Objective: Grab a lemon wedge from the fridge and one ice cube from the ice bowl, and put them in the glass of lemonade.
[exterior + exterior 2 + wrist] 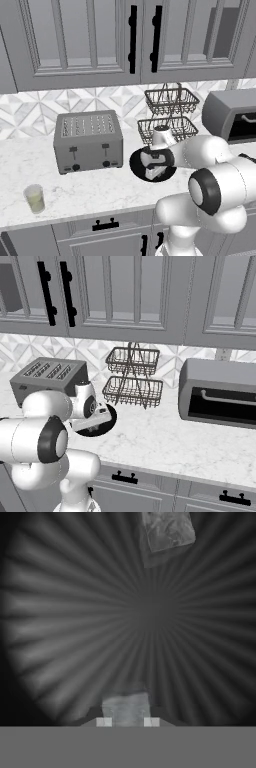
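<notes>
The dark ribbed ice bowl (pixel 134 162) (pixel 111 415) sits on the counter in front of the wire baskets. My gripper (pixel 155 173) (pixel 127 722) reaches down into it. In the hand view a pale ice cube (pixel 125 708) sits squeezed between my two fingertips, on the bowl's floor. A second ice cube (pixel 167 531) lies at the far side of the bowl. The glass of lemonade (pixel 34 198) stands at the counter's front left, well away from the bowl. The lemon wedge and the fridge are out of view.
A grey toaster (pixel 89 140) (pixel 47 378) stands just left of the bowl. A two-tier wire basket stand (pixel 170 112) (pixel 134 376) is behind it. A toaster oven (pixel 232 117) (pixel 220 391) fills the right. Wall cabinets hang above.
</notes>
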You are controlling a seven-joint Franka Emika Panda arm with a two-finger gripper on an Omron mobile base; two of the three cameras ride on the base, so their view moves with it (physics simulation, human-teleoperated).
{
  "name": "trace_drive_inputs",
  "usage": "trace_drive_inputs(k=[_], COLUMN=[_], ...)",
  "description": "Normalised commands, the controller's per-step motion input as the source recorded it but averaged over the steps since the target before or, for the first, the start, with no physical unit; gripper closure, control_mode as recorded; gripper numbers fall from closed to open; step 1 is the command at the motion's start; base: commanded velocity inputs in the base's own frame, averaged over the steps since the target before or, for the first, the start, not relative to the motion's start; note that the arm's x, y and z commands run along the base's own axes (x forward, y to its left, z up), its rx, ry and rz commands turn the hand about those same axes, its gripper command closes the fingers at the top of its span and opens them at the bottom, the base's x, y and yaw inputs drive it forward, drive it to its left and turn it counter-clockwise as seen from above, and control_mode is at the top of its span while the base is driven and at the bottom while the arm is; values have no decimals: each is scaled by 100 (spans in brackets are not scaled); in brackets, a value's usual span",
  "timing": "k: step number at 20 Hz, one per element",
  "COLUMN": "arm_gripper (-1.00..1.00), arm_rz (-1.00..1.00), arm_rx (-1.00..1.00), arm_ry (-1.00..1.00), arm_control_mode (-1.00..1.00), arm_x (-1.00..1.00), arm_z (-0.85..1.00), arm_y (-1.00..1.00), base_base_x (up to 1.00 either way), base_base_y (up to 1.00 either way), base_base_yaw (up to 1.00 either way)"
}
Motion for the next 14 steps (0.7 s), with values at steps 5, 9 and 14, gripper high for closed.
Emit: trace_drive_inputs(k=[5,9,14], arm_gripper=[100,100,100], arm_rz=[0,0,4], arm_rx=[-7,-6,8], arm_ry=[-13,-24,-22], arm_control_mode=[-100,-100,-100], arm_x=[-44,-29,-29], arm_z=[92,100,47], arm_y=[1,5,3], base_base_x=[0,0,0], base_base_y=[0,0,0], base_base_yaw=[0,0,0])
